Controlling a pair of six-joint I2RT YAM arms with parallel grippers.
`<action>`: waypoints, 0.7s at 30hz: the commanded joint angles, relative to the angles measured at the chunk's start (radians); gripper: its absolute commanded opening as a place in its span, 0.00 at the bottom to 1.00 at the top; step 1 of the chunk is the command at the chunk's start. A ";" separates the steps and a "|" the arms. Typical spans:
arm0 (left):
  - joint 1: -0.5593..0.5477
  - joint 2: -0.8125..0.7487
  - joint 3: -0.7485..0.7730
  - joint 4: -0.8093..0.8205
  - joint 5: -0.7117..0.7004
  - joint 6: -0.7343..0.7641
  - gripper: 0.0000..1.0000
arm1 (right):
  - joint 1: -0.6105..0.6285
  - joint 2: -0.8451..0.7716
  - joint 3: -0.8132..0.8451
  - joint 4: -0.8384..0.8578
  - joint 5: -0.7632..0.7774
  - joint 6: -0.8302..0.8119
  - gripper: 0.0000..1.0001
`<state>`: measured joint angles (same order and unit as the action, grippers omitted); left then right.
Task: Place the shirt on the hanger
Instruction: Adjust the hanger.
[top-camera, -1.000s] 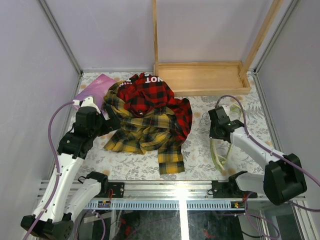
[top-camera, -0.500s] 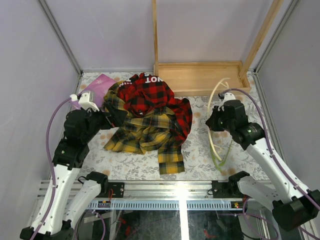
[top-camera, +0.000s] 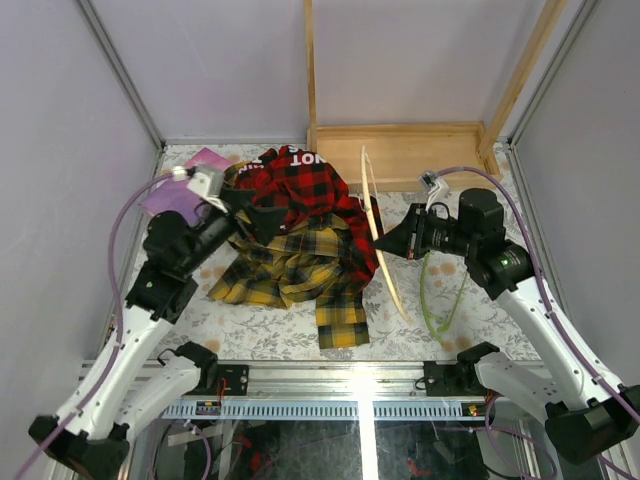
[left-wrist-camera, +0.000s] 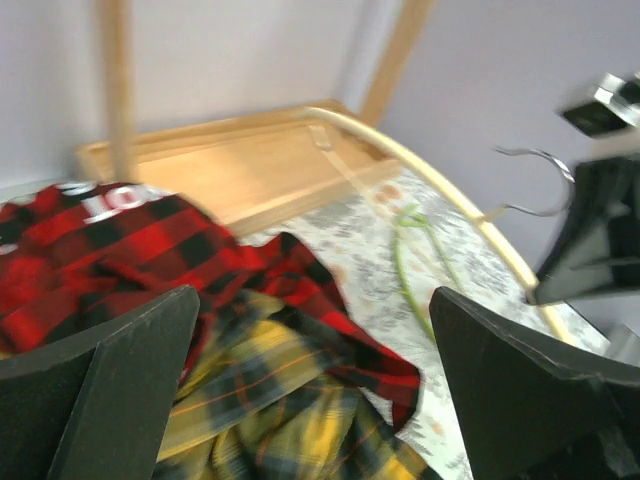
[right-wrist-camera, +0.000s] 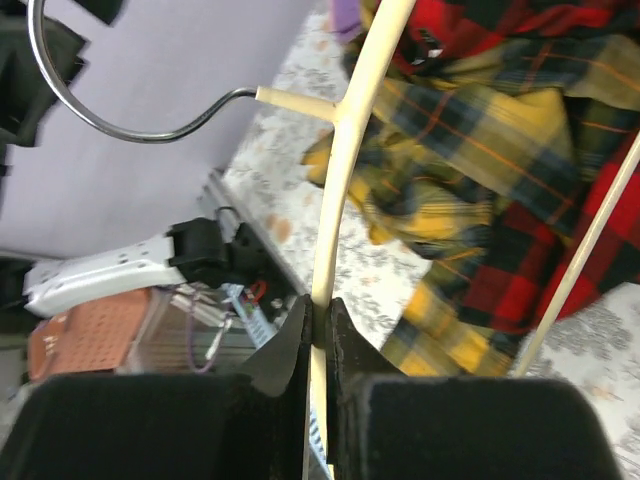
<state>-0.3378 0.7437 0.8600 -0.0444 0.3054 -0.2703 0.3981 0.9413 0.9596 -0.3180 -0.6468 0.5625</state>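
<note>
Top view, left to right.

- Upper left of frame: a purple sheet (top-camera: 185, 185) is seen flat on the patterned table (top-camera: 270, 335).
- Left gripper (top-camera: 255, 212): jaws are spread wide with nothing between them. It is held above the left part of the clothing pile, not touching it as far as can be told.
- Centre: the shirt (top-camera: 290, 265) is crumpled on the table. A red plaid garment (top-camera: 300, 185) is heaped over its upper part and runs down its right edge.
- Right of centre: a cream hanger (right-wrist-camera: 336, 170) is raised off the table, standing steeply beside the pile's right edge.
- Right gripper (top-camera: 385, 243): fingers are pressed together on the cream hanger's curved bar, as the wrist view confirms.
- Lower right: the pale green hanger (top-camera: 424, 295) is lying on the table, below the right gripper, apart from the shirt and not gripped.
- Upper right: a wooden tray (top-camera: 410, 155) is set against the back wall.
</note>
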 joint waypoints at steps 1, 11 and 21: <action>-0.242 0.069 0.058 0.163 -0.079 0.164 1.00 | -0.002 -0.032 0.026 0.172 -0.215 0.136 0.00; -0.618 0.204 0.046 0.251 -0.214 0.781 1.00 | -0.003 -0.123 -0.031 0.314 -0.327 0.356 0.00; -0.633 0.248 0.026 0.393 -0.224 1.019 0.86 | -0.003 -0.138 -0.030 0.221 -0.335 0.371 0.00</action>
<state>-0.9630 0.9874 0.8879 0.2020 0.0856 0.5873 0.3981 0.8204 0.9184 -0.1154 -0.9360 0.8845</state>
